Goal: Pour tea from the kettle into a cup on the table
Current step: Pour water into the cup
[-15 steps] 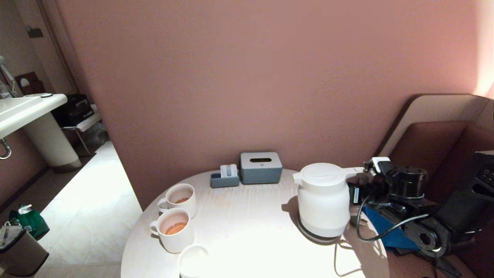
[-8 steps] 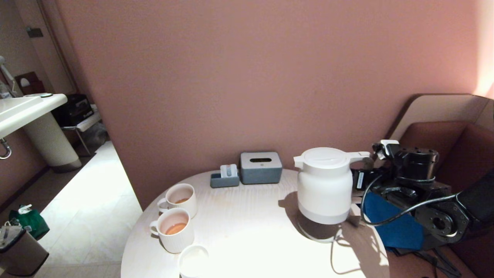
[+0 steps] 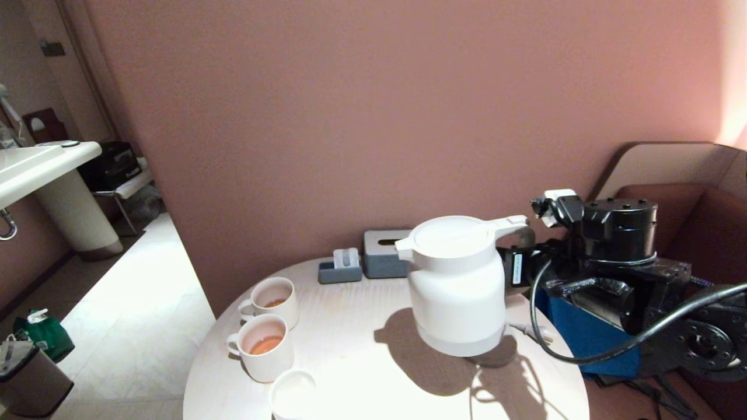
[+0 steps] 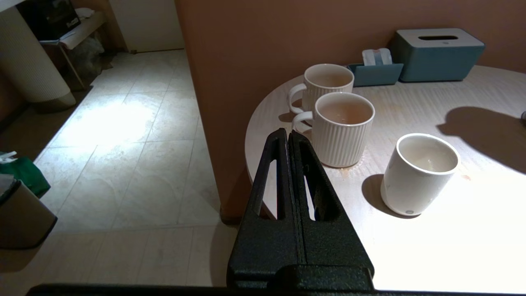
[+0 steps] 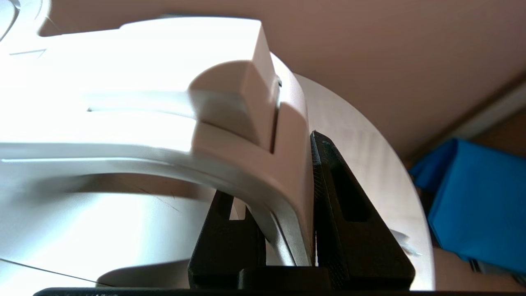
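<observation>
The white kettle (image 3: 455, 286) hangs upright just above the pale round table (image 3: 362, 326), right of centre. My right gripper (image 5: 269, 164) is shut on its loop handle (image 3: 513, 224), one finger inside the loop and one outside. At the table's near left edge stands the small plain white cup (image 3: 292, 394) (image 4: 419, 174); whether it holds anything cannot be told. Behind it, two ribbed mugs (image 3: 265, 347) (image 3: 274, 300) hold reddish-orange tea (image 3: 265, 344). My left gripper (image 4: 286, 132) is shut and holds nothing, parked off the table's left edge near the mugs.
A grey tissue box (image 3: 382, 254) and a small grey holder (image 3: 339, 268) sit at the table's back by the pink wall. A white cord (image 3: 528, 332) lies on the table by the kettle. Blue cloth (image 3: 583, 344) and a sofa are at the right, open floor at the left.
The right gripper has lifted the kettle off its spot at the table's right and carried it left, toward the table's middle. The left arm and the cups have not moved.
</observation>
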